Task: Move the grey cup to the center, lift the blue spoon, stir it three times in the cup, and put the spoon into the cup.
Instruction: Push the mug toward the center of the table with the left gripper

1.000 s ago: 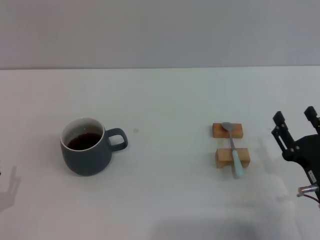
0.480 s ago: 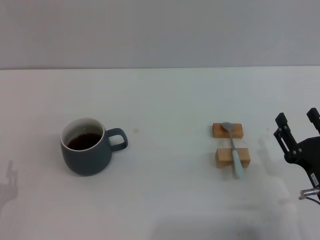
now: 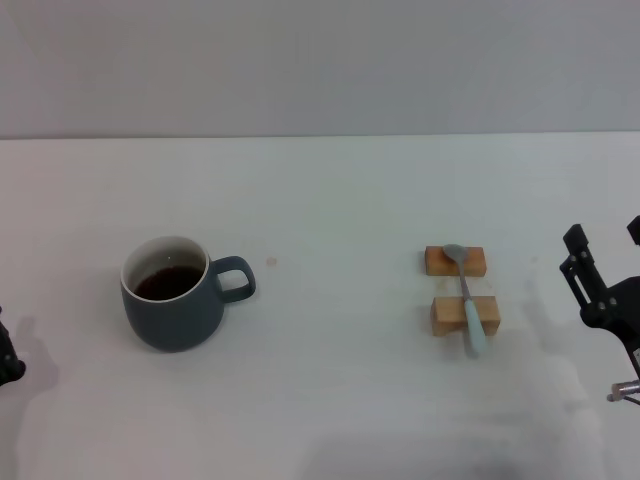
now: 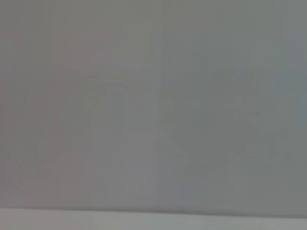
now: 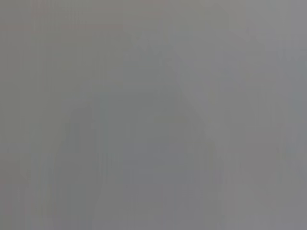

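Note:
The grey cup [image 3: 172,295] stands on the left part of the white table, its handle toward the middle, with dark liquid inside. The blue spoon [image 3: 468,300] lies across two small tan wooden blocks [image 3: 465,315] right of centre, bowl on the far block, pale blue handle toward me. My right gripper [image 3: 606,238] is open and empty at the right edge, right of the spoon and apart from it. A dark bit of my left gripper [image 3: 6,357] shows at the left edge, left of the cup. Both wrist views show only blank grey, save for a pale strip along the bottom of the left one.
The white table [image 3: 330,200] ends at a grey wall at the back. A small faint mark [image 3: 271,263] lies on the table right of the cup's handle.
My right gripper has drifted right and down, away from the spoon. My left gripper has come into view at the left edge. The cup and spoon have not moved.

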You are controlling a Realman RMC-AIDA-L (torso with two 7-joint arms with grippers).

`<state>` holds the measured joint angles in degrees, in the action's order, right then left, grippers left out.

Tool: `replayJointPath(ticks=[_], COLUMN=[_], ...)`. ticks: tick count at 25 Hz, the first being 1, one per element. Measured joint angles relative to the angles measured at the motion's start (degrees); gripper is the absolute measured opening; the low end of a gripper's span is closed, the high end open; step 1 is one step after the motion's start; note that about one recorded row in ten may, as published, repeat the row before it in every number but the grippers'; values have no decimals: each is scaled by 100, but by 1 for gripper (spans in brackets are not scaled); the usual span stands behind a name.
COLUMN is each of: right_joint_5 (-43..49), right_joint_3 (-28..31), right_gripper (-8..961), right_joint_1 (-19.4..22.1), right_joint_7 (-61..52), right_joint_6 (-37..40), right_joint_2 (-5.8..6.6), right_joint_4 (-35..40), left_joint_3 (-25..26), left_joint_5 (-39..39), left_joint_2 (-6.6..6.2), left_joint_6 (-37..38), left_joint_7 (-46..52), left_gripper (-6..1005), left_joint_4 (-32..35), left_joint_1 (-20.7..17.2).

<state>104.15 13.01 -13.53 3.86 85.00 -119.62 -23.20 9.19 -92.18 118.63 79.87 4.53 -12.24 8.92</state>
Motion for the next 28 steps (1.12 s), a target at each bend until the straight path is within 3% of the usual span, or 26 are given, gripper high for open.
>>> replayJointPath(ticks=[7, 12, 28], right_joint_5=[-1, 25, 52], right_joint_3=[0, -3, -153], right_gripper=[724, 724, 723], right_joint_1=[-17, -31, 9], right_joint_7=[0, 0, 1], right_joint_6=[69, 101, 106], right_joint_2=[0, 0, 0], right_joint_4=[-25, -54, -67], left_joint_3=[-240, -287, -609], left_joint_5=[-2, -16, -360], left_joint_2=[-7, -9, -8], left_joint_6=[-279, -363, -582], left_joint_7=[0, -11, -14], left_gripper=[36, -2, -1], left_joint_4=[24, 36, 143], left_joint_1=[187, 292, 706])
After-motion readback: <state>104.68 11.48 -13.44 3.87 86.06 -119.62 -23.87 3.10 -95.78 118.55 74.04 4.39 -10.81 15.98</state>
